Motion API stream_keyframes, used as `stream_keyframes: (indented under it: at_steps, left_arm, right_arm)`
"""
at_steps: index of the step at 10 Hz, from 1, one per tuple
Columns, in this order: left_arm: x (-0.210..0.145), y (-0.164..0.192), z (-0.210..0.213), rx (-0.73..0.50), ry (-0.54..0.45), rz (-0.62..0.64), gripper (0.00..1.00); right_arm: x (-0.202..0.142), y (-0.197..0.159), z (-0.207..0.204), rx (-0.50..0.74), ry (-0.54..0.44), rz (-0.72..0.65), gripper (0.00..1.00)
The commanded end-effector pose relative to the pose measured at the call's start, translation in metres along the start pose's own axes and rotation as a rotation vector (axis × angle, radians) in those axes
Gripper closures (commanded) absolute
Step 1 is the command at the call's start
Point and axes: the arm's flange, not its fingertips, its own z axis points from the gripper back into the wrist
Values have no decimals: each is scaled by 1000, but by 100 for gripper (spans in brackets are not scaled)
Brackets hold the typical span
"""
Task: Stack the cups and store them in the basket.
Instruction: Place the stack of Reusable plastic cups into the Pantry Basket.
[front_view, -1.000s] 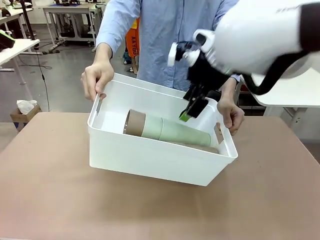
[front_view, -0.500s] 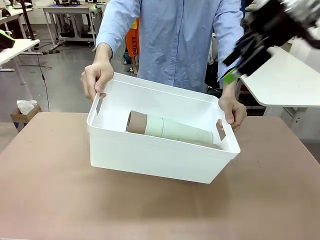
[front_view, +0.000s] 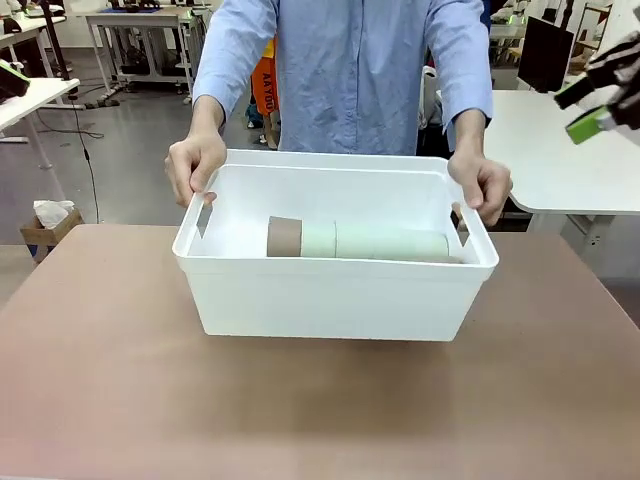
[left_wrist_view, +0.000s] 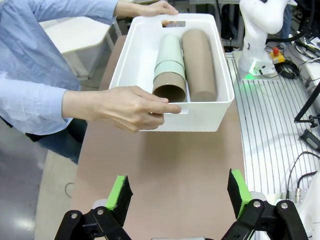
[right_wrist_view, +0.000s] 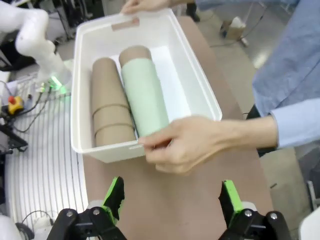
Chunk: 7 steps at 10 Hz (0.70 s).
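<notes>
A: We're looking at the basket (front_view: 335, 290) in the middle of the frame, with the person's hands (front_view: 195, 165) gripping both short ends. Inside, lying on their sides, we've got two stacks of cups (left_wrist_view: 172, 65): one mint green with a brown cup at the end, and beside it an all-brown stack (left_wrist_view: 200, 62).

B: So what could go wrong from here, in our judgement?

A: The stacks are lying loose, touching each other. If the person tips or jolts the basket, they could roll or slide apart from their nesting. And if either arm came back in while those hands are on the rim, we'd risk a bump against fingers.

B: And our grippers?

A: The left gripper (left_wrist_view: 176, 192), at the bottom of its wrist view, stands wide open over bare table (left_wrist_view: 165, 165), holding nothing, touching nothing, well short of the basket. The right gripper (right_wrist_view: 172, 200) is the same in its view: spread wide, empty. From the front we catch it at the upper right edge (front_view: 600, 105), well clear of the basket.
</notes>
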Motion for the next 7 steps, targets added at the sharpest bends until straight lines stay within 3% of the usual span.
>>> stream_keyframes:
  at_steps: [1, 2, 3, 7]
  left_arm:
    - [3, -1, 1, -5, -19, 0, 0]
    - [3, -1, 1, -5, -19, 0, 0]
    - [3, -1, 1, -5, -19, 0, 0]
    - [3, -1, 1, -5, -19, 0, 0]
  right_arm:
    - [-22, 4, 3, 30, -70, 43, 0]
    - [-27, 8, 7, 47, -126, 82, 0]
    - [-13, 0, 3, 7, -13, 13, 0]
    - [-13, 0, 3, 7, -13, 13, 0]
